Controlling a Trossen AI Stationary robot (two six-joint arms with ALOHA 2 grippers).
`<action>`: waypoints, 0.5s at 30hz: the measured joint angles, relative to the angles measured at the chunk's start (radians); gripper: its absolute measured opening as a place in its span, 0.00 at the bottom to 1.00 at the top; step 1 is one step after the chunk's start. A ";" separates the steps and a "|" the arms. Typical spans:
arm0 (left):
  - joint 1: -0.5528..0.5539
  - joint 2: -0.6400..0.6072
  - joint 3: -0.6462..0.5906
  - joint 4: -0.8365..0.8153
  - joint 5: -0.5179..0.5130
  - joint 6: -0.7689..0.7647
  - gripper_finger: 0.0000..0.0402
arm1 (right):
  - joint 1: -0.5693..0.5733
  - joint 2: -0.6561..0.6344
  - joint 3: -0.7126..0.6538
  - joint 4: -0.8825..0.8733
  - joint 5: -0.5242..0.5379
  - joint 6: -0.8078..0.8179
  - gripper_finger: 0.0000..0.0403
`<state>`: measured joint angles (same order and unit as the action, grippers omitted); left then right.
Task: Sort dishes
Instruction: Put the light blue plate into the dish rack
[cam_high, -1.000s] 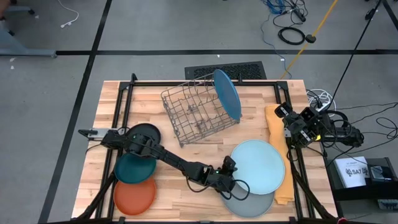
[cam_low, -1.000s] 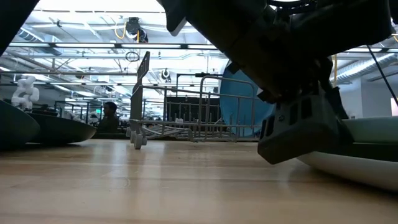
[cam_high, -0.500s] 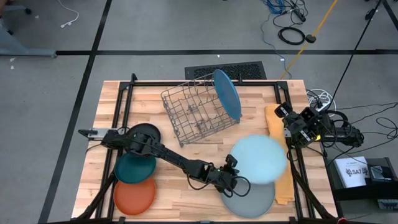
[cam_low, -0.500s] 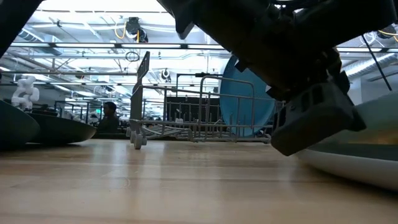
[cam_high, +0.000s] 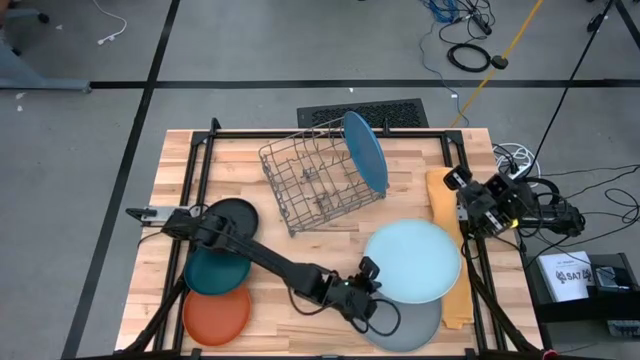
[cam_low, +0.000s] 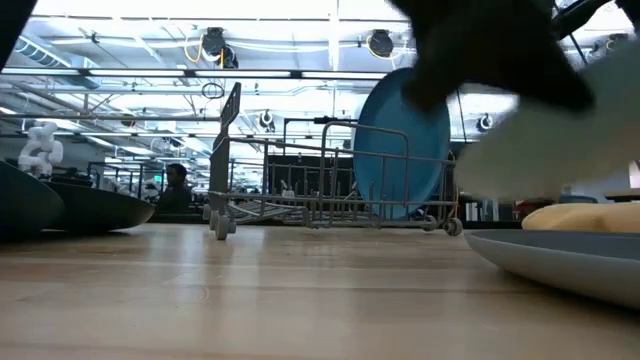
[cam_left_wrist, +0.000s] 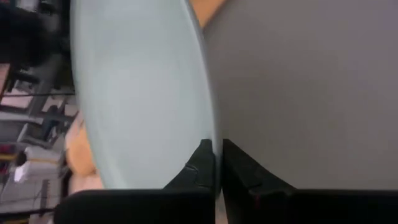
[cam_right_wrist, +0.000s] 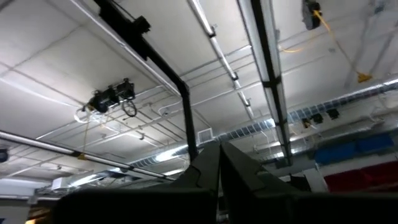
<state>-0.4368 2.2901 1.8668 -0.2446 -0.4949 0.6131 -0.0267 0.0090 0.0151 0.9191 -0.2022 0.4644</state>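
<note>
Take the wire rack (cam_high: 322, 182) as your reference: grey, thin-wired, open-sided, sitting askew on the pale plank table (cam_high: 300, 262). The mid blue plate (cam_high: 365, 151) stands on edge in the rack's right end, leaning; in the low view it shows as a smooth disc (cam_low: 402, 139) behind the wires.

Your left gripper (cam_high: 372, 305) is in front of the rack and somewhat right, arm laid low across the table. Its fingers (cam_left_wrist: 202, 163) are pressed together on the rim of the light blue plate (cam_high: 412, 261), pinching it. That plate is tilted, raised off the grey plate (cam_high: 410, 322), which lies flat beneath and nearer the table's front edge. Both are matte, shallow and round, with thin rims.

A yellow-orange folded cloth (cam_high: 446, 247) lies right of the rack, partly under the light blue plate. It looks soft and creased.

Left of the rack and forward, three smaller plates run in a line toward the front: black plate (cam_high: 233, 213), teal plate (cam_high: 215, 270), orange plate (cam_high: 216, 314). Your left arm crosses over the black and teal ones.

Your right gripper (cam_high: 458, 181) waits at the table's right edge, right of the rack, jaws closed on nothing, its wrist camera aimed at ceiling pipes.
</note>
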 joint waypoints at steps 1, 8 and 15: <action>-0.008 -0.015 0.016 -0.040 -0.015 -0.021 0.01 | 0.000 0.000 0.000 0.020 -0.019 -0.001 0.02; -0.070 -0.153 0.087 -0.179 -0.135 -0.173 0.00 | 0.000 0.000 0.001 0.139 -0.141 0.015 0.02; -0.125 -0.336 0.087 -0.391 -0.238 -0.383 0.00 | 0.000 0.000 0.000 0.145 -0.164 0.021 0.02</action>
<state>-0.5622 1.9545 1.9541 -0.6351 -0.7334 0.2301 -0.0265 0.0086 0.0154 1.0645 -0.3664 0.4858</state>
